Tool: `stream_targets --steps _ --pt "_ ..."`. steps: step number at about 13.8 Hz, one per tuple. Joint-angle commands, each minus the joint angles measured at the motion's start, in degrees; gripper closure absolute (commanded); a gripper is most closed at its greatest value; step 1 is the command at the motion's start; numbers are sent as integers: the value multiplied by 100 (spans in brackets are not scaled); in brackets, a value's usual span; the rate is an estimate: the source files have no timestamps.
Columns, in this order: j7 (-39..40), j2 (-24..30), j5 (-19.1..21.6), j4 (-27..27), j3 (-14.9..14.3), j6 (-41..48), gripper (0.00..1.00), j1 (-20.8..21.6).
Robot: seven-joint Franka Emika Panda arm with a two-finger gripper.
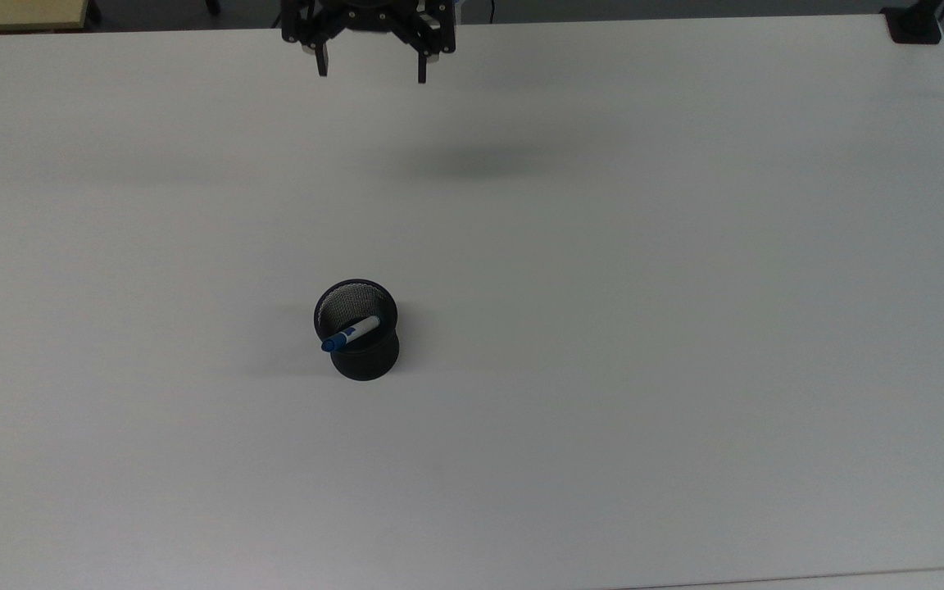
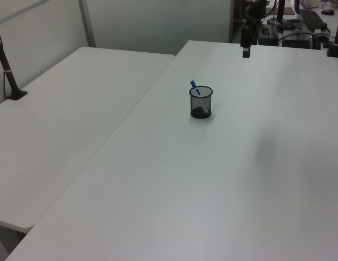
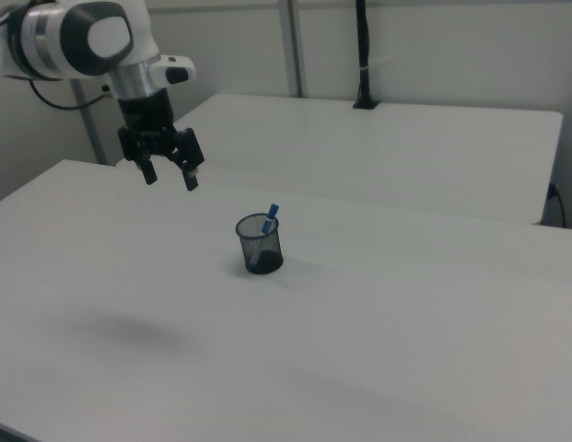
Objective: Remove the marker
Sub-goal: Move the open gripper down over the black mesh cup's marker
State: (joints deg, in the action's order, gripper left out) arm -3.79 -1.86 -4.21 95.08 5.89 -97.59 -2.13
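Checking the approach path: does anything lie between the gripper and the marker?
Nothing: in the top view, bare white table separates the open gripper from the marker, which leans in the black mesh cup.

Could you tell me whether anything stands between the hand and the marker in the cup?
Nothing visible does. The open hand hangs above bare table, apart from the black mesh cup. The marker leans in that cup, its blue cap poking above the rim, free to be gripped from above.
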Motion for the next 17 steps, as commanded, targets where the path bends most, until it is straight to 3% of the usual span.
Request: stream_targets --steps 1,4,9,13,17 --pt "63 -366 52 -77 -35 -549 0 -103" --pt "-51 -657 52 -86 -114 -1032 0 -156" --pt "-886 -1412 26 -95 -132 -2936 0 -200" --pt "-1377 -1720 -106 -95 -264 -3976 0 -191" --pt "-1545 -2107 -421 -86 -299 -4618 18 -182"
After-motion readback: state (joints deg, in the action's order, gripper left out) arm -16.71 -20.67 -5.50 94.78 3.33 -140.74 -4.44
